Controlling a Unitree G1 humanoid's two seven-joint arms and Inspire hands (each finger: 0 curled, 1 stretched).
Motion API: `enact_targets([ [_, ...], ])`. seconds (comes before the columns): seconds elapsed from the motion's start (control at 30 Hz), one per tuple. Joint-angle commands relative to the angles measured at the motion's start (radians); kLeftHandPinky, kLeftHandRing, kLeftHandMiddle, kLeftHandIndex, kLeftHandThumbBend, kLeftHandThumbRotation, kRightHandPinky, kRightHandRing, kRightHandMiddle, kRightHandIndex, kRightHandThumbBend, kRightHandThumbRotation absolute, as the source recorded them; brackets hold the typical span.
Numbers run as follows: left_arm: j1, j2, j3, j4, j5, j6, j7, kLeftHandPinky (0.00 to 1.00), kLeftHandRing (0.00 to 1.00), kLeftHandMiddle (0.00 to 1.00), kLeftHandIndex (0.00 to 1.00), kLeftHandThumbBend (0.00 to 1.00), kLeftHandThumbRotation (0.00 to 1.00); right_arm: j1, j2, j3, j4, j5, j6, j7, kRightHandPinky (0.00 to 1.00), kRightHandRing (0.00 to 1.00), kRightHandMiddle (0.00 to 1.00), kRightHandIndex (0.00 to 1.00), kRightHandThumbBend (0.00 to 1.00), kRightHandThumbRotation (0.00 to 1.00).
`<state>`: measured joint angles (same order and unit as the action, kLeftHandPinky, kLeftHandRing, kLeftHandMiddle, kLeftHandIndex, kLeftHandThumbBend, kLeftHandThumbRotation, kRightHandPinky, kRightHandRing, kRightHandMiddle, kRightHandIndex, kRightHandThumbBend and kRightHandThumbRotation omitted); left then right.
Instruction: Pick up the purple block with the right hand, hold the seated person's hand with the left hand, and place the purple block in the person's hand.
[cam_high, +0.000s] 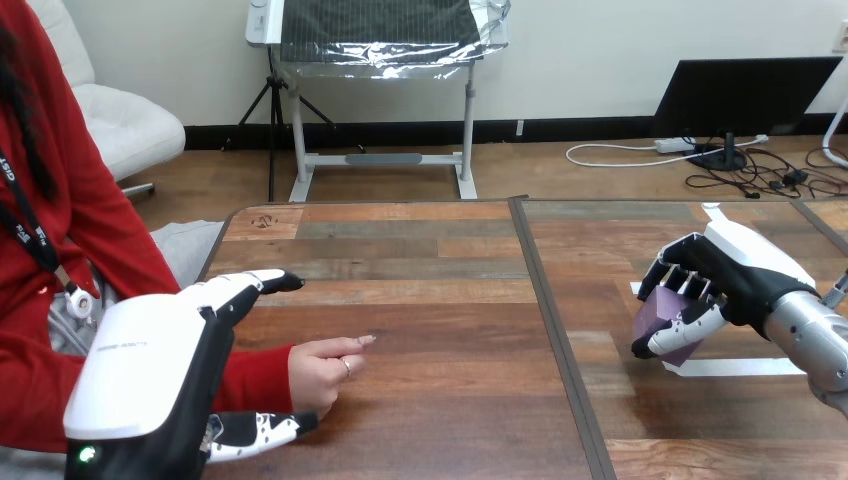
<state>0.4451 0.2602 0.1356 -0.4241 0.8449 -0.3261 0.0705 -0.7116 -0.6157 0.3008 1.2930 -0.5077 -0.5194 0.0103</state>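
Wooden table (440, 300): your right hand (742, 268) grips half-hidden purple block (664, 318) near right edge; left hand (150, 370) open beside person's hand (322, 372).

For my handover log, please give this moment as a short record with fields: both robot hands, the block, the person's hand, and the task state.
left hand: open, fingers straight, at the table's left side
right hand: fingers curled round the purple block, at the table's right side
purple block: in the right hand, near the white tape
person's hand: resting on the table by the left hand's fingertips, not gripped, holding nothing
task state: block grasped; not yet given
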Motion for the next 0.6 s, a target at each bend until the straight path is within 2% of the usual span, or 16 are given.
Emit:
enact_targets([
  [0.0,-0.068,0.022,-0.009,0.010,0.018,0.020,0.028,0.60,0.71,0.74,0.73,1.00,0.11,-0.096,0.004,-0.008,-0.035,0.003,-0.014,-0.022,0.42,0.44,0.50,0.50,0.82,0.00],
  [0.57,-0.118,0.055,-0.033,0.077,0.033,0.060,0.021,0.61,0.72,0.75,0.73,1.00,0.11,-0.104,0.007,-0.001,-0.034,-0.005,0.001,-0.019,0.41,0.44,0.50,0.50,0.81,0.00],
])
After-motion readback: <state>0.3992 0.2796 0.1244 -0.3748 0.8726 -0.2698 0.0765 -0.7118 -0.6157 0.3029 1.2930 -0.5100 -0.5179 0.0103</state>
